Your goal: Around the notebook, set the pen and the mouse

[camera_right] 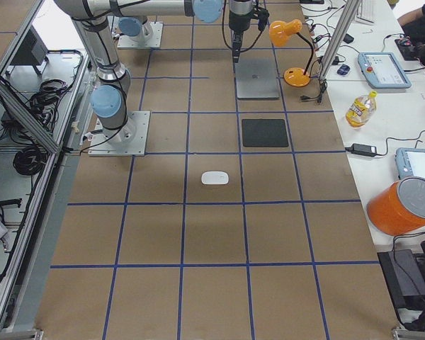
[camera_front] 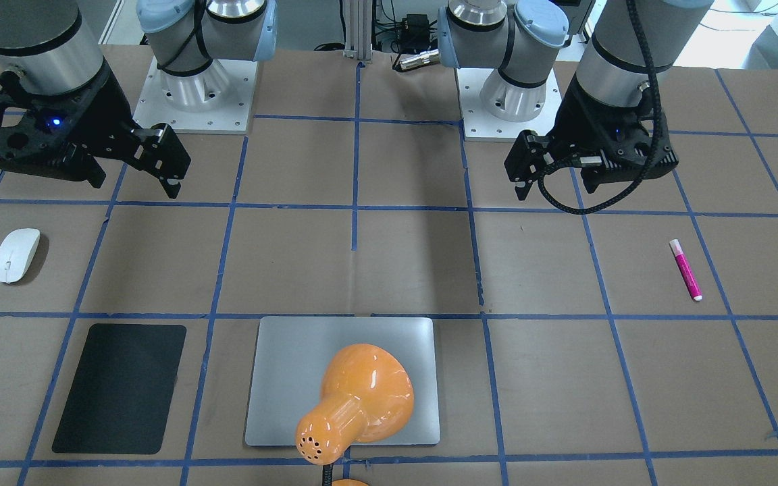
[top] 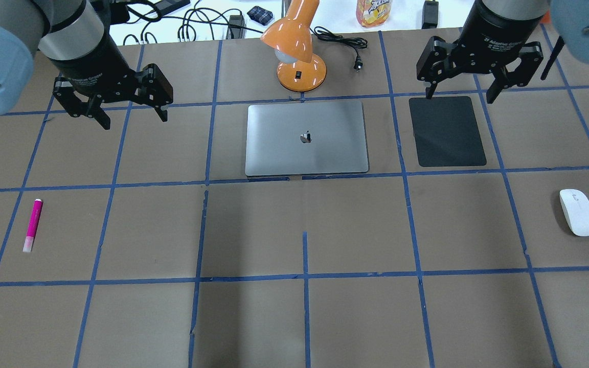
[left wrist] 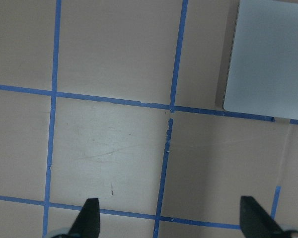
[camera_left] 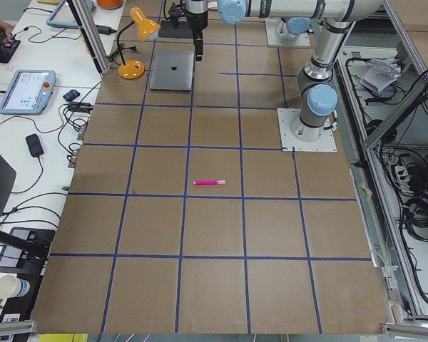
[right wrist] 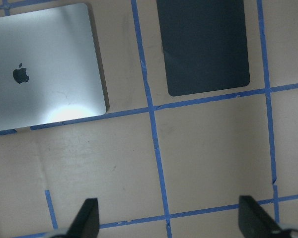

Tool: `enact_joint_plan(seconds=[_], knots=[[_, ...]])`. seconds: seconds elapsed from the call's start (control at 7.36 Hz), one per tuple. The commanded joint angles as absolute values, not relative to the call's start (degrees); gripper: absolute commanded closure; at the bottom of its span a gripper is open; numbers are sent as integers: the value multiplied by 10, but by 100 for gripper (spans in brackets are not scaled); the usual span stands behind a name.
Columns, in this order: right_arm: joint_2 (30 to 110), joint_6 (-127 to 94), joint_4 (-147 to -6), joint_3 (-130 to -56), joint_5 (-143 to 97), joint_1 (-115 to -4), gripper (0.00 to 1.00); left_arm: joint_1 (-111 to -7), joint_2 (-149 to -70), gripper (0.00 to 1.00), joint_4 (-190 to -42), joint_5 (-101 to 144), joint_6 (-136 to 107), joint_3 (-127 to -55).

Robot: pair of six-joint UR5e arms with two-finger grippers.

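The silver-grey notebook (top: 306, 153) lies closed at the table's far middle; its corner shows in the left wrist view (left wrist: 268, 54) and more of it in the right wrist view (right wrist: 39, 74). The magenta pen (top: 32, 225) lies far off on the left side (camera_front: 685, 268). On the right side sits the white mouse (top: 578, 212), also in the front view (camera_front: 15, 254). My left gripper (top: 135, 121) hangs open and empty above bare table, left of the notebook. My right gripper (top: 460, 97) hovers open and empty over bare table in front of a black mat.
A matte black mat (top: 447, 132) lies right of the notebook. An orange desk lamp (top: 299, 56) stands just behind the notebook, its cord (top: 345, 43) trailing to the right. A bottle (top: 371, 11) and cables sit beyond the far edge. Blue tape lines grid the brown table (top: 304, 317).
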State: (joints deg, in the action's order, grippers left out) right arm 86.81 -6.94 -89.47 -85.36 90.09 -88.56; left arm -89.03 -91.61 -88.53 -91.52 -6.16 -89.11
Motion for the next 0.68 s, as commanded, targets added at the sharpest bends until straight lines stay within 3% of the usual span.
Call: enact_joint_plan(seconds=[0.0, 0.27, 0.54], knots=[[866, -47, -895, -847, 911, -867, 0, -882, -913, 0, -884, -921, -50, -893], [871, 36, -884, -846, 911, -783, 0, -806, -917, 0, -894, -920, -11, -915], [871, 193, -886, -848, 934, -712, 0, -636, -931, 0, -865, -917, 128, -988]])
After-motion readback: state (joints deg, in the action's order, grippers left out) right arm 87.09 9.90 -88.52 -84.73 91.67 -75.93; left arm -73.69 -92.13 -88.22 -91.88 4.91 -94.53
